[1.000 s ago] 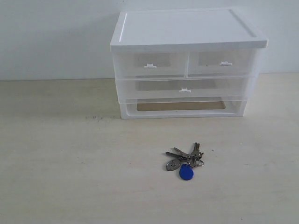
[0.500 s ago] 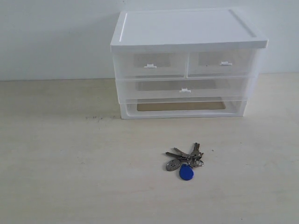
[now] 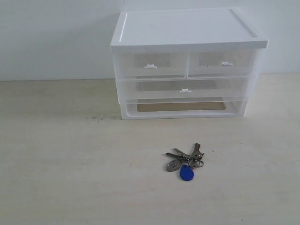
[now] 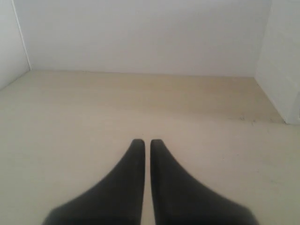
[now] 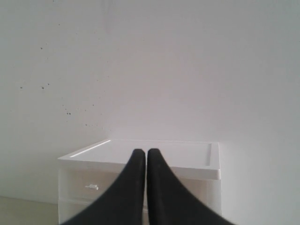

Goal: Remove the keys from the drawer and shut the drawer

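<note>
No shift: silver keys (image 3: 185, 157) with round blue fob (image 3: 187, 174) near translucent drawer (image 3: 185, 88).

Saw bare table (image 3: 61, 154) wide open left of and in front of the cabinet (image 3: 187, 28). Noted the keys (image 3: 185, 161) lying low out front, well apart from the cabinet, room to pass all round them. Found the drawer (image 3: 154, 89) pushed in, only its tab (image 3: 185, 91) sticking out. Marked wall (image 3: 56, 37) close behind the cabinet, blocking the back.
</note>
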